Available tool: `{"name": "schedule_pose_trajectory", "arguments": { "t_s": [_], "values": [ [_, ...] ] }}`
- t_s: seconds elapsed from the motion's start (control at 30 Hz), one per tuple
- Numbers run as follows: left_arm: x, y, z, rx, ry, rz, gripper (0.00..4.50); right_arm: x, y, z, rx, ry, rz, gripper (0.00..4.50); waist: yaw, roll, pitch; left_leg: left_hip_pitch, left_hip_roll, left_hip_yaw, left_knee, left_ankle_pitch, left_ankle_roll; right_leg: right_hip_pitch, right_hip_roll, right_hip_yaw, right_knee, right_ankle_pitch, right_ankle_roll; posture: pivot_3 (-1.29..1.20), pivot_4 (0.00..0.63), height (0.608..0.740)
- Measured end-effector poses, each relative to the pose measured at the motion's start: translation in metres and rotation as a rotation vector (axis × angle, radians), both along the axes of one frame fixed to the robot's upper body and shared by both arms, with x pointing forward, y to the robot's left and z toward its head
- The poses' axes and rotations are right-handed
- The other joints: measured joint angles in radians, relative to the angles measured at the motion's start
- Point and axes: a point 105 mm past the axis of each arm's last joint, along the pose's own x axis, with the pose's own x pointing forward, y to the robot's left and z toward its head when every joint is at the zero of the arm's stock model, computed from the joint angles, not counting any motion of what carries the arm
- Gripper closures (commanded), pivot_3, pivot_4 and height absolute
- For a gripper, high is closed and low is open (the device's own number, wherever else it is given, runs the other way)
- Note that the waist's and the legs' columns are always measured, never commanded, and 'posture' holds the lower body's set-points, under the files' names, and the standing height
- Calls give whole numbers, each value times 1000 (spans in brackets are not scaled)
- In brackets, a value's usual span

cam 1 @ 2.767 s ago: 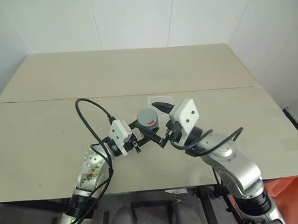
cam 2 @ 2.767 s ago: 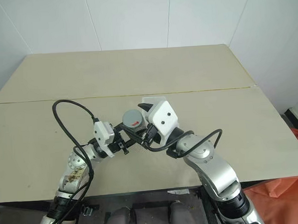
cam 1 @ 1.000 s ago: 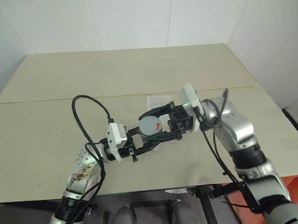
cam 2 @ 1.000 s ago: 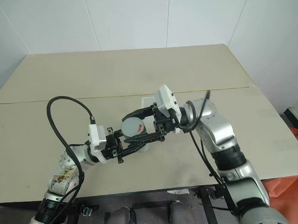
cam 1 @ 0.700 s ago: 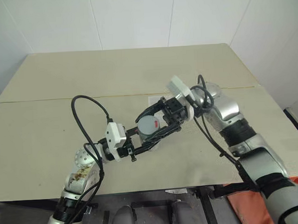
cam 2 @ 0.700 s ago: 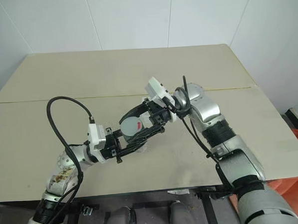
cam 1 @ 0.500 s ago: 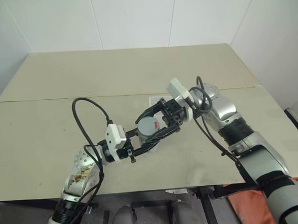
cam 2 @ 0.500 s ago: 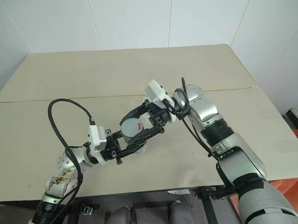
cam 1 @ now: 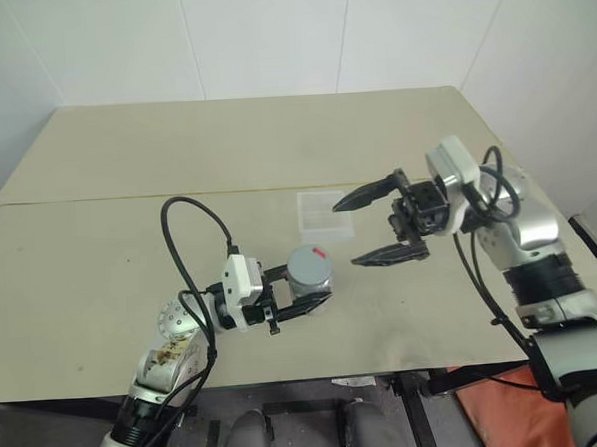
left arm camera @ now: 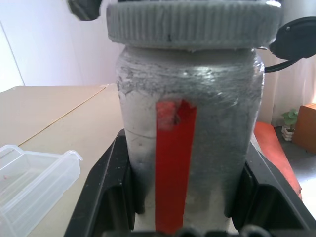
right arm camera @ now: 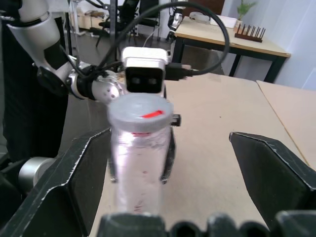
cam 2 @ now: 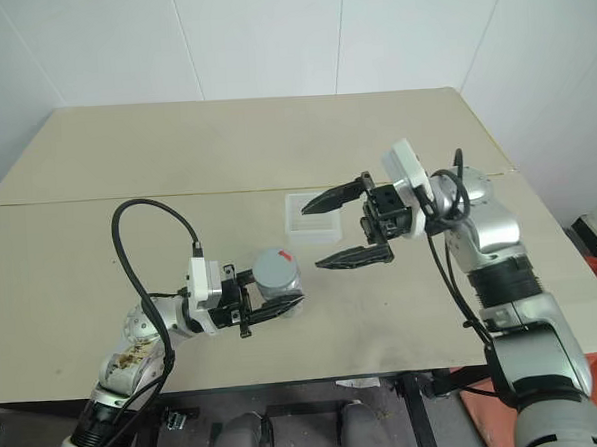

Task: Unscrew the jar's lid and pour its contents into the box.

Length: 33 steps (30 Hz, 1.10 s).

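Fingers of the left gripper (cam 1: 305,301) clamp one jar (cam 1: 309,276) upright above the table (cam 1: 100,254), its single lid (cam 1: 309,260) screwed on. Right gripper (cam 1: 363,228) gapes wide, empty, beside one box (cam 1: 323,210).

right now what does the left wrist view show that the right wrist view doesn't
Left wrist view: the red strip running down the jar up close, the ribbed edge of the lid, and the clear box lying open on the table beside it.

Right wrist view: the lid's top with its red mark, the left gripper from the front, clamped on the jar, and the right gripper's fingers spread wide, clear of the jar.

Both: the jar upright with its lid on, and the tan table.
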Motion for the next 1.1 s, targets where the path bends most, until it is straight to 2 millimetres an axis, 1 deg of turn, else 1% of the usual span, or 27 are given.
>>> {"name": "schedule_pose_trajectory", "arguments": {
  "t_s": [0.1, 0.17, 0.23, 0.33, 0.47, 0.63, 0.73, 1.1],
  "values": [
    [4, 1, -3, 1, 13, 7, 2525, -14, 4, 6, 50, 6, -52, 55, 0, 0, 0, 0, 0, 0, 0, 0, 0, 0, 0, 0, 0, 0, 0, 0, 150, 740],
    [6, 2, -5, 1, 18, 14, 2525, -22, 12, 8, 96, -3, -108, 55, 0, 0, 0, 0, 0, -1, 0, 0, 0, 0, 0, 0, 1, -1, 2, 0, 150, 740],
    [7, 1, -5, -4, 10, 15, 2525, -27, 20, 5, 115, -7, -152, 55, 0, 0, 0, 0, 0, 0, 1, 0, 0, 0, 0, 0, 1, -2, 3, 0, 150, 740],
    [9, 0, -5, -3, 3, 21, 2525, -28, 34, -2, 130, -12, -243, 55, 1, 0, 0, 0, 0, 0, 1, 0, 0, 0, 0, 0, 1, -2, 4, 0, 150, 740],
    [9, -2, -4, 0, -11, 22, 2525, -30, 50, -8, 150, 6, -275, 55, 1, 0, 0, 0, 0, 0, 1, 0, 0, 0, 0, 0, 1, -2, 4, 0, 150, 740],
    [10, -3, -4, -2, -13, 25, 2525, -27, 62, -12, 158, -1, -313, 55, 1, 0, 0, 0, 0, 0, 1, 0, 0, 0, 0, 0, 0, -1, 3, 0, 150, 740],
    [11, -4, -4, -5, -14, 28, 2525, -26, 65, -15, 140, -9, -323, 55, 1, 0, 0, 0, 0, 0, 1, 0, 0, 0, 0, 0, 0, -1, 3, 0, 150, 740],
    [11, -5, -4, -8, -13, 37, 2525, -19, 61, -27, 100, -15, -375, 55, 1, 0, 0, 0, 0, 0, 1, 0, 0, 0, 0, 0, 0, -1, 3, 0, 150, 740]
  ]
}}
